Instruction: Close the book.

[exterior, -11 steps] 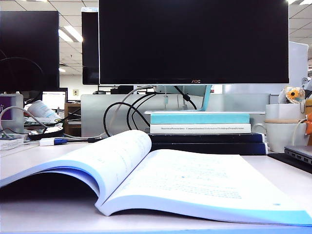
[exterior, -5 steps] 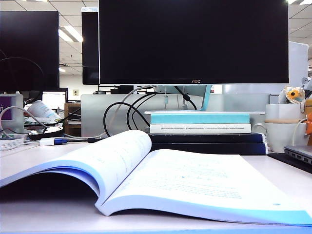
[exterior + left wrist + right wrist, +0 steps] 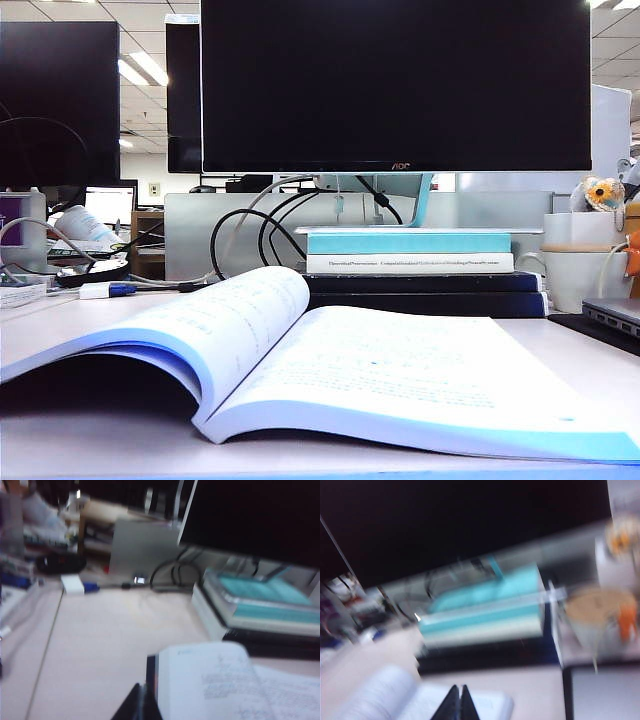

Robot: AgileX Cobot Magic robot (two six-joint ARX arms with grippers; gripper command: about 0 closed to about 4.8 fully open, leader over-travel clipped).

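Observation:
The book [image 3: 380, 370] lies open on the desk, white printed pages up with light-blue edges; its left pages arch up from the spine. Neither gripper shows in the exterior view. In the blurred left wrist view my left gripper [image 3: 142, 700] is shut and empty, its dark tips at the outer corner of the book's [image 3: 210, 680] left page and cover edge. In the blurred right wrist view my right gripper [image 3: 458, 700] is shut and empty, hovering over the book's [image 3: 375, 695] open pages.
Behind the book stands a stack with a teal-and-white book [image 3: 410, 252] on dark navy books [image 3: 425, 295]. A large monitor [image 3: 395, 85] rises above it, with cables [image 3: 250, 235]. White mugs [image 3: 585, 265] and a laptop edge [image 3: 610, 320] sit at the right.
The exterior picture has shifted by a pixel or two. The book lies open just as before.

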